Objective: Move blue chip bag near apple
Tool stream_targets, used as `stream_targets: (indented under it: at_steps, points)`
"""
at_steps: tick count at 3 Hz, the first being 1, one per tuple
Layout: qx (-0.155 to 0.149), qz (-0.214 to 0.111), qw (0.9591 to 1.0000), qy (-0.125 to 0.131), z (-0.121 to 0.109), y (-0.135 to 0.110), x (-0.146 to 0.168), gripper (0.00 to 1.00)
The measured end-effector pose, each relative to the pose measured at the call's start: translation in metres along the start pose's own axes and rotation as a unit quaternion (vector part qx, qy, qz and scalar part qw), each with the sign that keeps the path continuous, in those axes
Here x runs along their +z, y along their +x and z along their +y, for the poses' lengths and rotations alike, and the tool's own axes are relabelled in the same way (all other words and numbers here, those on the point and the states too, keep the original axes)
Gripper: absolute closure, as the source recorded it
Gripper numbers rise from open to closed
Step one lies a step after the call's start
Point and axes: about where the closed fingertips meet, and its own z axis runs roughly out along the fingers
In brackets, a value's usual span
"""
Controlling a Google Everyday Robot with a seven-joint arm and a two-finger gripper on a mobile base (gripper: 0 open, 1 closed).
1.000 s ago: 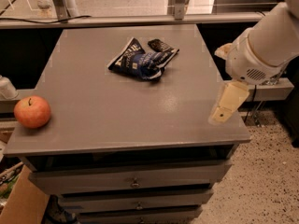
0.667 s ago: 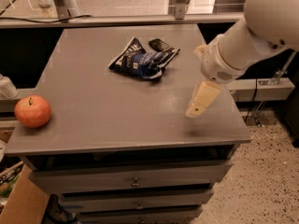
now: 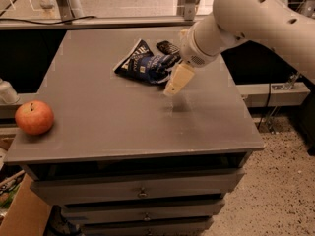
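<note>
The step in hand is the reach for the blue chip bag (image 3: 141, 66), which lies crumpled toward the back of the grey cabinet top (image 3: 123, 127), slightly right of centre, with a smaller black packet (image 3: 169, 47) touching or just behind its right end. The gripper (image 3: 173, 85) hangs just beside the bag's right edge, tilted down and to the left, its tip close above the surface. It carries nothing, and it is set wide open. The apple (image 3: 34, 117) sits at the front left corner, well apart from the bag, so nearly the whole move is not yet done. To do this well, I judge the gripper should come over the bag's bunched middle rather than its flat corner, since glossy foil is likely to slip or crinkle out of a shallow pinch. It should also keep clear of the black packet so only 1 item is taken. The set-down should stop short of the apple, which looks free to roll off the near edge if nudged. As for containers, the cabinet shows at least 2 shut drawers (image 3: 142, 191) with small knobs, their contents hidden, and nothing on top is inside any container.
</note>
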Motion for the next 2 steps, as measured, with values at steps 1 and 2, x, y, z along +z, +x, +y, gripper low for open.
stream_targets:
  at_steps: [1,2]
  points:
    - [0.016,-0.014,0.9998,0.002,-0.022,-0.023,0.019,0.00]
    - [0.034,-0.014,0.9992,-0.019,-0.025,-0.041,0.040,0.00]
